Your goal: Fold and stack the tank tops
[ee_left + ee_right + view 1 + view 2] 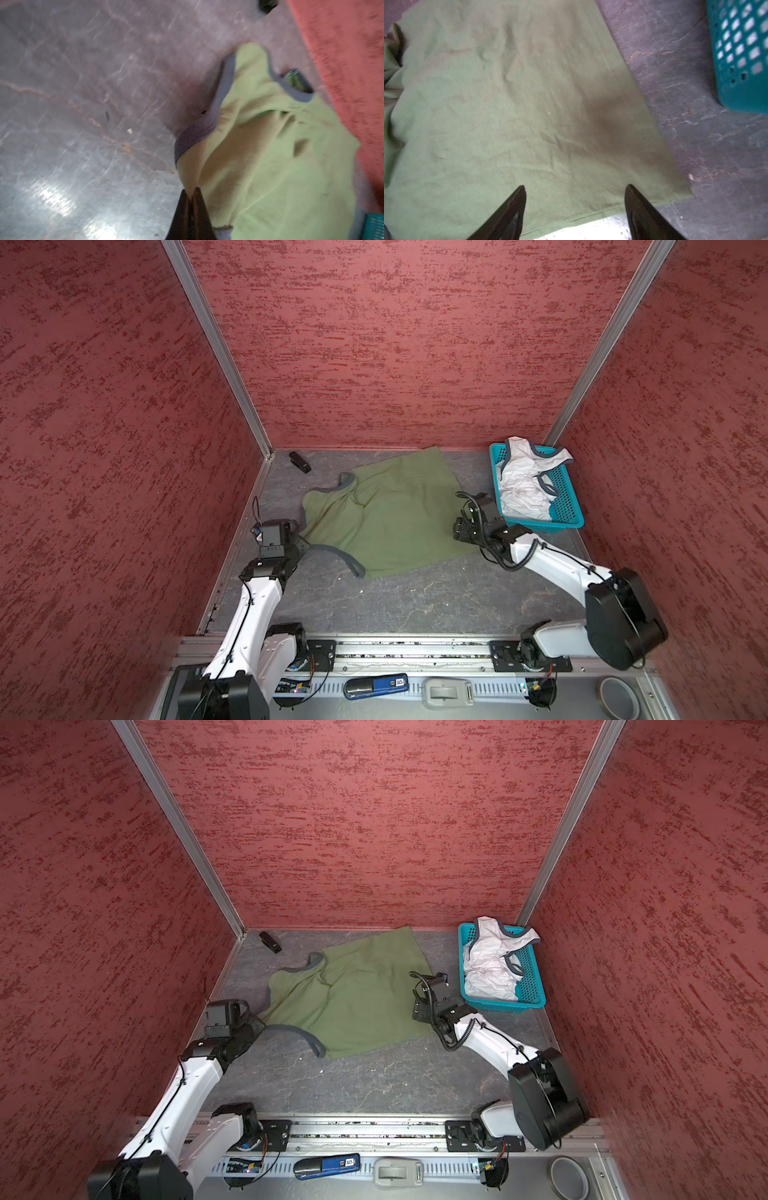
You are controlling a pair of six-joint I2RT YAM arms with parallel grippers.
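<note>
left fingers point(180, 214) clamped on olive tank top point(386, 514) at shoulder end; right fingers point(508, 212) open over hem end; long axis spans between them.

Motion blur is smearing the left wrist view, whose edge is cutting off the pinched-together left gripper point(190, 194) and the turquoise basket point(374, 226). Left of centre in both top views, the camera housing point(272, 533) is hiding its grip on the olive tank top point(390, 514). The small black object point(300, 462), upper left, is showing too small to identify.
</note>
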